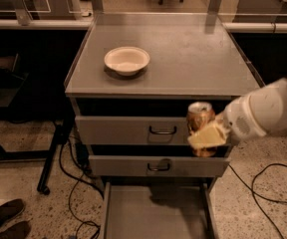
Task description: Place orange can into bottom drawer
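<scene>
The orange can [200,117] is upright in my gripper [206,135], which is shut on it. The white arm reaches in from the right. The can hangs in front of the top drawer's right end, above the bottom drawer [156,214], which is pulled out and shows a bare grey tray floor with thin side walls. A cream finger pad [208,136] covers the can's lower front.
A shallow cream bowl [127,59] sits on the cabinet top [193,59]. Two upper drawers with dark handles [162,130] are shut or nearly shut. Cables [265,193] lie on the floor right and left. A dark table leg [51,156] stands left; shoes [6,218] at lower left.
</scene>
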`<control>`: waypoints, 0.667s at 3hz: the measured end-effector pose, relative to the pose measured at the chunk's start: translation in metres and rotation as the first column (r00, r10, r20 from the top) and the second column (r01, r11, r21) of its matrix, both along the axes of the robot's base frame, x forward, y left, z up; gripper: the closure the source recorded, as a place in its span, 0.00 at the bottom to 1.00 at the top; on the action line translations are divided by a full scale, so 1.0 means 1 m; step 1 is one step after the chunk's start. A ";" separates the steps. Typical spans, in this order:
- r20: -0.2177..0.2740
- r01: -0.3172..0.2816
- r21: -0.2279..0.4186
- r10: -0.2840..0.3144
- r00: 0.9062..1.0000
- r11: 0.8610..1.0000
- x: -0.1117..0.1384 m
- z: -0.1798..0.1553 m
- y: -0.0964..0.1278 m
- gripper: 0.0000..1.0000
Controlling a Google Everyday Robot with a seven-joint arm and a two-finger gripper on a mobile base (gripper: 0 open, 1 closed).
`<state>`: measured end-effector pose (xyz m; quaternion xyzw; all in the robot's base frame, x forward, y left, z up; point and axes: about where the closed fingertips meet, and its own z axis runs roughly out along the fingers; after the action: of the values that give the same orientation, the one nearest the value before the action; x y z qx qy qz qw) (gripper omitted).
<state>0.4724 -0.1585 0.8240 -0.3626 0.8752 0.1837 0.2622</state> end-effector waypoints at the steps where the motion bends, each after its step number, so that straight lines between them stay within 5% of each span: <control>1: -0.144 0.011 0.058 -0.002 0.990 0.998 -0.017 -0.081 0.018 1.00; 2: -0.144 0.011 0.058 -0.002 0.990 0.998 -0.017 -0.081 0.018 1.00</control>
<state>0.4554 -0.1402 0.7431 -0.3376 0.8872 0.2342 0.2097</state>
